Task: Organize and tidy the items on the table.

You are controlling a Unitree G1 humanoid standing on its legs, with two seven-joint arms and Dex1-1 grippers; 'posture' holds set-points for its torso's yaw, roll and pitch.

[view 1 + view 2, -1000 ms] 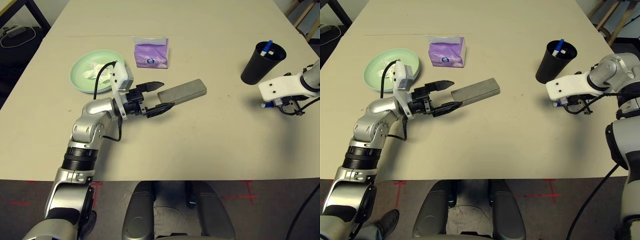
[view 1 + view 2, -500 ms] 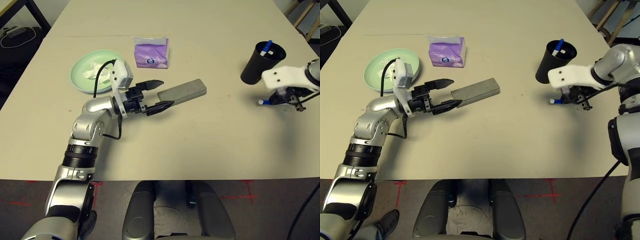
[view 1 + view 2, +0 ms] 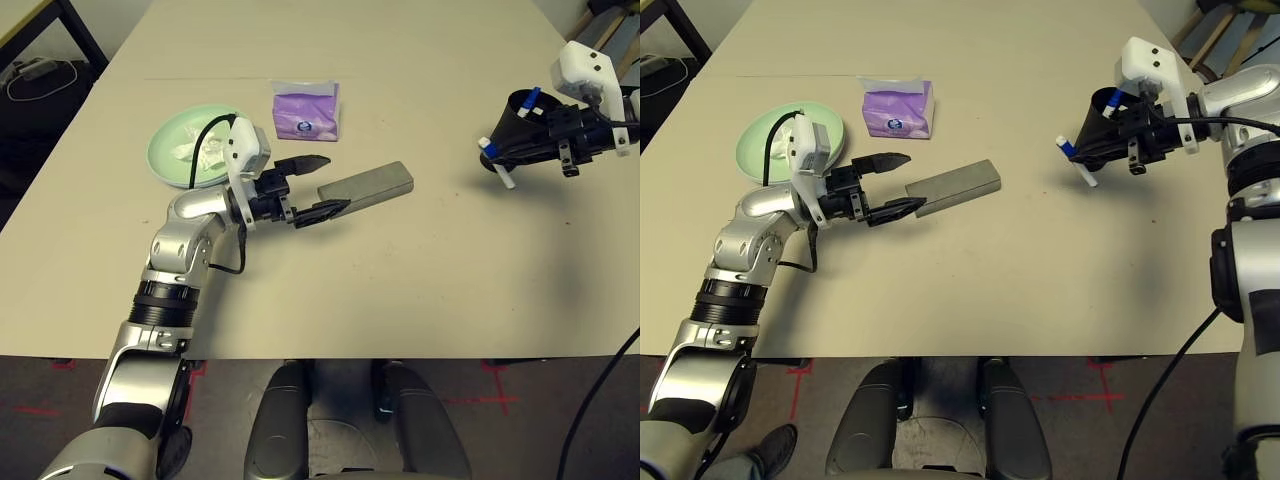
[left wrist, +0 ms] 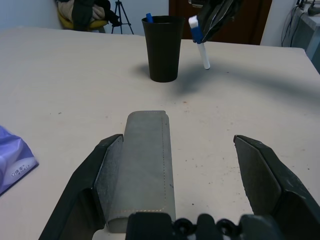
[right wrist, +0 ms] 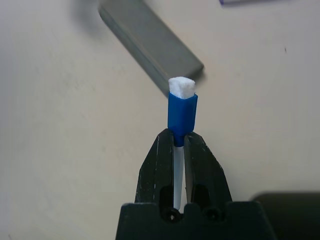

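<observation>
Right side of tabletop [image 3: 380, 290]: right gripper [image 5: 179, 137] clenched on pen [image 5: 182, 112], aloft beside cup [image 4: 164, 50]; clearance unclear. Left gripper [image 3: 330, 185] spread at case [image 3: 366, 187], unheld. Step judged: pen into cup; next, raise, tip upright, lower.

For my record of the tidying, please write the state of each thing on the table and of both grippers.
Right gripper: shut on the blue-white pen
Blue-white pen: held, raised off the table
Black cup: upright, a pen inside
Left gripper: open
Grey glasses case: closed, lying flat
Green plate: holding tissue
White tissue: crumpled
Purple tissue pack: tissue sticking out
</observation>
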